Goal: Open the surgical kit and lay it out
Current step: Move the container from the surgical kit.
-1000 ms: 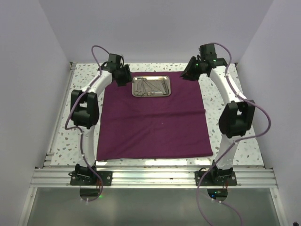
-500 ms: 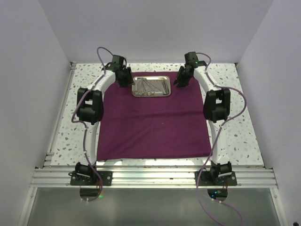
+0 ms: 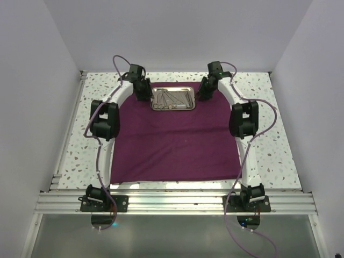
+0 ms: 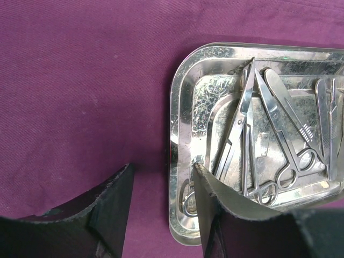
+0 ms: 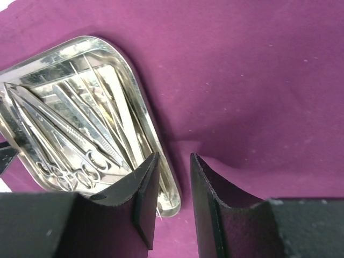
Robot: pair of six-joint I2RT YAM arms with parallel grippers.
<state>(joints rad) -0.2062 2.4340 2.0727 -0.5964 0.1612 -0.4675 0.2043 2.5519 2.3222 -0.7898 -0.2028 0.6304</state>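
Observation:
The maroon cloth (image 3: 177,141) lies spread flat on the table. The steel tray (image 3: 172,99) sits at its far edge with several thin silver instruments (image 3: 171,98) in it. My left gripper (image 3: 144,92) is open at the tray's left end. In the left wrist view my left gripper (image 4: 164,183) straddles the tray rim (image 4: 180,134), one finger over the cloth and one inside the tray by the scissors (image 4: 243,129). My right gripper (image 3: 203,92) is open at the tray's right end. In the right wrist view my right gripper (image 5: 174,166) straddles the tray rim (image 5: 144,115) there.
The speckled tabletop (image 3: 279,145) shows around the cloth. White walls close in on the left, right and back. An aluminium rail (image 3: 172,201) runs along the near edge by the arm bases.
My right gripper has swung in from the far right to the tray's right end. My left gripper has moved down at the tray's left end.

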